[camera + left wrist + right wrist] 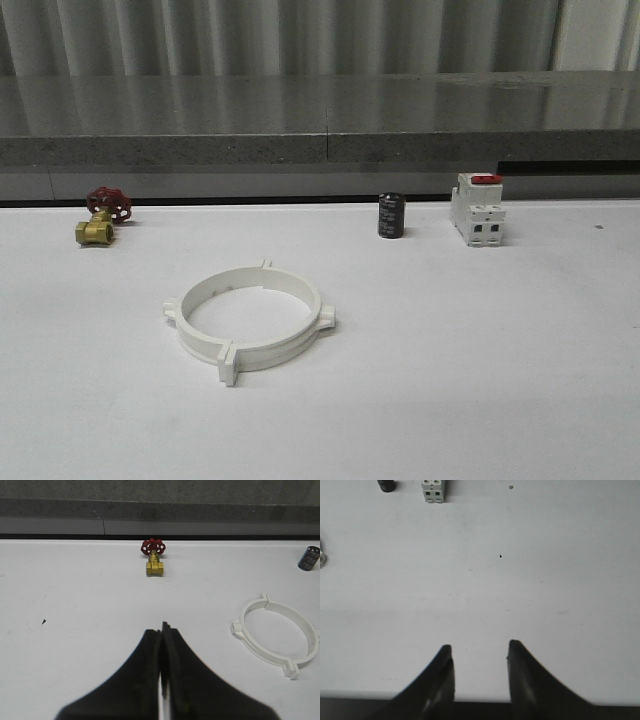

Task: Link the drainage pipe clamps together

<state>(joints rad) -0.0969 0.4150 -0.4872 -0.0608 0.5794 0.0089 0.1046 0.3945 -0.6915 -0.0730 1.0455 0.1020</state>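
The two white drainage pipe clamps point(280, 350) lie flat on the white table, left of centre, set together as one wide ring. Their end tabs meet at the near and far sides, and I cannot tell whether they are latched. In the left wrist view the ring point(260, 649) lies off to one side of my left gripper point(162, 627), well apart from it; that gripper is shut with nothing between its fingers. My right gripper point(479, 649) is open over bare table near the table's front edge, holding nothing. One lug of the ring point(321, 559) shows at that view's edge.
A brass valve with a red handwheel point(100, 218) point(154, 560) sits at the back left. A black cylinder point(391, 215) point(308, 558) and a white boxy switch with a red top point(477, 208) point(433, 490) stand at the back right. A grey ledge point(320, 120) runs behind the table.
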